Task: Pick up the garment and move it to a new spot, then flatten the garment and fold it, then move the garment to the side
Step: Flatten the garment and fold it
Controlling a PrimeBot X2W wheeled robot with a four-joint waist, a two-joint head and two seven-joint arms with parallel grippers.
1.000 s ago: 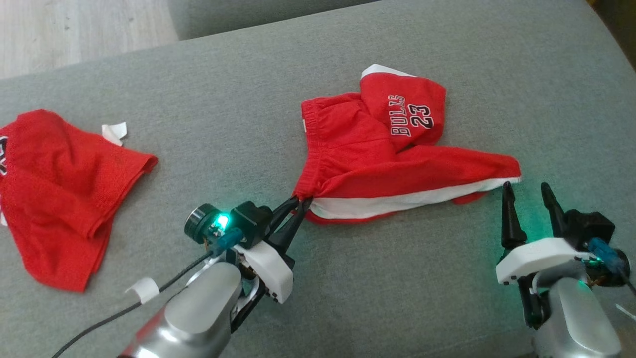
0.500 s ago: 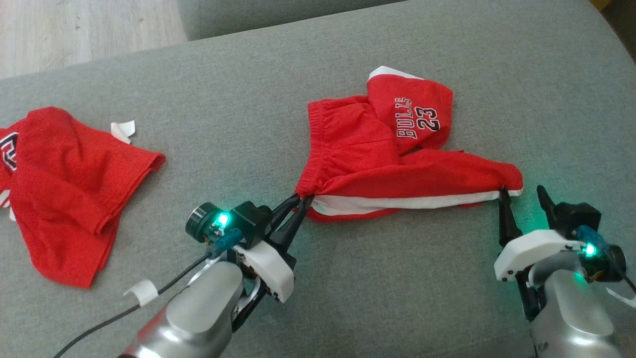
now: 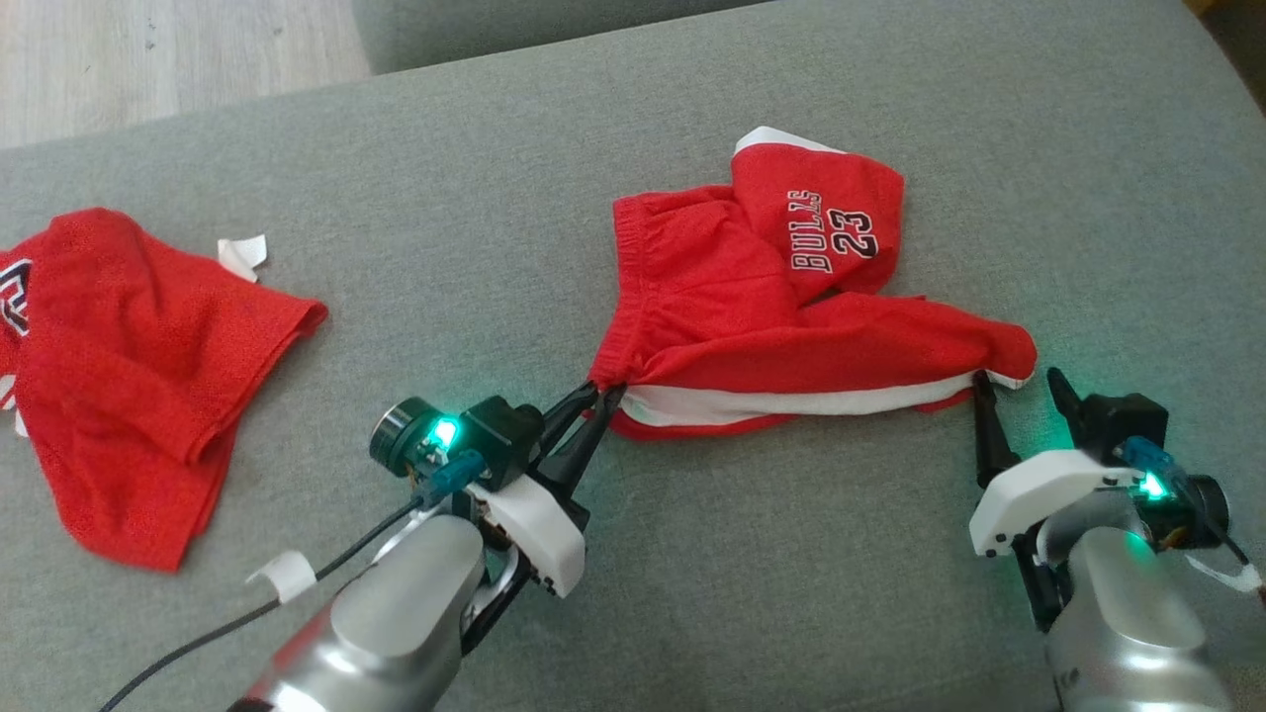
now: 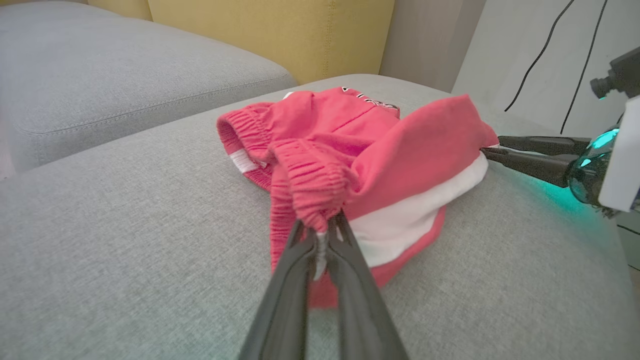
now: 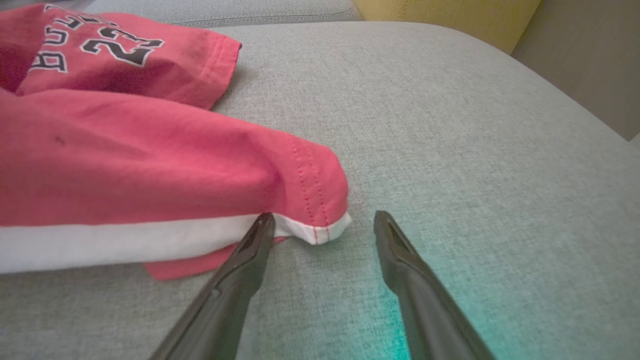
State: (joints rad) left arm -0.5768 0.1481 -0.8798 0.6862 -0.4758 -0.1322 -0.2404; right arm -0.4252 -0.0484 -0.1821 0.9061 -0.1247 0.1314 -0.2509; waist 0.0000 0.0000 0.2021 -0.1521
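Item: red shorts (image 3: 791,326), centre-right of head view, bunched on grey cushion (image 3: 495,198).
Left gripper (image 3: 601,393): pinched tight on the waistband corner.
Right gripper (image 3: 1017,378): jaws wide, empty, at the hem corner.
Status: crumpled; flattening, folding and side placement outstanding.

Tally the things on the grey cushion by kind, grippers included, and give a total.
Red garments: 2 (BULLS shorts; crumpled garment at far left)
Grippers: 2 (left gripper shut on the shorts' waistband; right gripper open at the leg hem)
Total: 4
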